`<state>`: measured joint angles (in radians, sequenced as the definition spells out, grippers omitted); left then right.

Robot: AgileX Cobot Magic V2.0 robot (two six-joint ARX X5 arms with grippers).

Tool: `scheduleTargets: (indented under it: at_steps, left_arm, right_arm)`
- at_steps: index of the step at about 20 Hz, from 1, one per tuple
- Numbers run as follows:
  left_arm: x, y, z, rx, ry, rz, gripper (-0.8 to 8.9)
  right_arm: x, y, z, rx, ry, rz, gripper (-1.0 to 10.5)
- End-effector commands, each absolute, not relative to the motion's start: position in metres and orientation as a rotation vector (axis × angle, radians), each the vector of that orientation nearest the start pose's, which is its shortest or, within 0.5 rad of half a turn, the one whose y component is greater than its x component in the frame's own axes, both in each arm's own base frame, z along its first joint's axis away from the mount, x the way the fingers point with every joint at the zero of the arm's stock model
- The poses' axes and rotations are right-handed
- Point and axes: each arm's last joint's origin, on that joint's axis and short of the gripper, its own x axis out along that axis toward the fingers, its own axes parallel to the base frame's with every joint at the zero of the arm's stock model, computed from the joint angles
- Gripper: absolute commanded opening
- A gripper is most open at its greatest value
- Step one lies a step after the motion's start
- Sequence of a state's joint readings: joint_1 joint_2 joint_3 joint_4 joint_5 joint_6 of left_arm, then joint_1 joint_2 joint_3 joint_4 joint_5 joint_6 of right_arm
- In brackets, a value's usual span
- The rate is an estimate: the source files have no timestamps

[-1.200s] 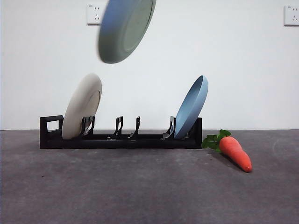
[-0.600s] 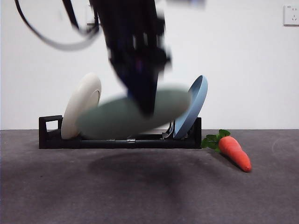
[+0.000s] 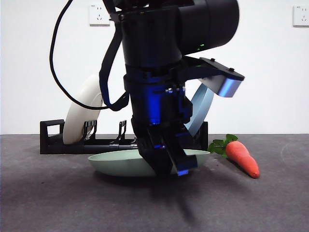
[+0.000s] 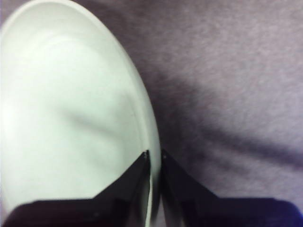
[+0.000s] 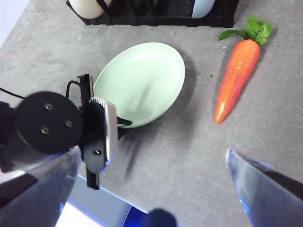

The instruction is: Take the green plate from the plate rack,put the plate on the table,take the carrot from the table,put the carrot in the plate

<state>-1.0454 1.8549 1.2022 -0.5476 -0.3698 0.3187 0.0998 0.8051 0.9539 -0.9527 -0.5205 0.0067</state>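
The pale green plate (image 3: 116, 162) lies level, down at the table (image 3: 48, 203) in front of the black plate rack (image 3: 53, 140). My left gripper (image 3: 166, 166) is shut on the plate's near rim; the left wrist view shows its jaws (image 4: 154, 153) pinching the rim of the plate (image 4: 71, 118). The carrot (image 3: 244, 157) lies on the table to the right of the plate, leaves toward the rack. My right gripper (image 5: 154, 150) is open and empty, high above the plate (image 5: 142, 80) and the carrot (image 5: 234, 78).
A cream-white plate (image 3: 82, 113) stands in the rack's left end and a blue plate (image 3: 200, 108) in its right end. The rack (image 5: 156, 19) lies just behind the green plate. The left arm's bulk hides the rack's middle in the front view.
The left arm has swung down from above with the green plate, turning it from upright to level and bringing it down to the table. The carrot and rack have not moved.
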Motion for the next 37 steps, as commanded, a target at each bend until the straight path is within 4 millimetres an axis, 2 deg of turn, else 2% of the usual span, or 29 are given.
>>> scheduleTargets:
  at_steps: [1, 2, 7, 10, 12, 16, 20, 23, 26, 29, 31, 33, 36, 37]
  left_arm:
    - [0.185, -0.305, 0.153, 0.994, 0.958, -0.82, 1.92]
    - [0.185, -0.305, 0.153, 0.987, 0.961, -0.813, 2.28]
    - [0.185, -0.306, 0.157, 0.972, 0.95, -0.81, 2.29]
    - [0.183, -0.302, 0.182, 0.917, 0.914, -0.798, 2.29]
    - [0.18, -0.297, 0.212, 0.839, 0.86, -0.789, 2.29]
    - [0.165, -0.271, 0.301, 0.576, 0.685, -0.765, 2.29]
    - [0.137, -0.224, 0.38, 0.299, 0.497, -0.756, 2.29]
    - [0.116, -0.186, 0.414, 0.192, 0.384, -0.763, 2.29]
    - [0.099, -0.157, 0.43, 0.146, 0.333, -0.764, 2.29]
    - [0.089, -0.14, 0.435, 0.113, 0.324, -0.763, 2.29]
    - [0.086, -0.134, 0.435, 0.12, 0.334, -0.761, 2.29]
    - [0.085, -0.132, 0.433, 0.131, 0.354, -0.758, 2.29]
    - [0.084, -0.131, 0.432, 0.144, 0.37, -0.755, 2.28]
    - [0.084, -0.131, 0.431, 0.146, 0.371, -0.754, 2.27]
  right_arm:
    - [0.137, 0.028, 0.322, 0.171, 0.804, 0.583, 6.6]
    - [0.14, 0.029, 0.321, 0.172, 0.811, 0.583, 6.6]
    - [0.16, 0.031, 0.315, 0.175, 0.826, 0.58, 6.6]
    - [0.18, 0.032, 0.307, 0.172, 0.84, 0.565, 6.6]
    - [0.197, 0.033, 0.298, 0.161, 0.854, 0.534, 6.6]
    - [0.239, 0.037, 0.268, 0.13, 0.921, 0.447, 6.6]
    - [0.276, 0.054, 0.233, 0.064, 0.951, 0.405, 6.6]
    - [0.297, 0.075, 0.208, -0.007, 0.926, 0.387, 6.6]
    - [0.311, 0.088, 0.185, -0.059, 0.919, 0.352, 6.3]
    - [0.32, 0.094, 0.168, -0.063, 0.92, 0.305, 5.9]
    - [0.324, 0.094, 0.161, -0.062, 0.914, 0.279, 5.9]
    - [0.326, 0.095, 0.156, -0.055, 0.918, 0.277, 4.6]
    - [0.328, 0.096, 0.15, -0.034, 0.934, 0.266, 4.3]
    - [0.328, 0.097, 0.149, -0.031, 0.938, 0.265, 3.7]
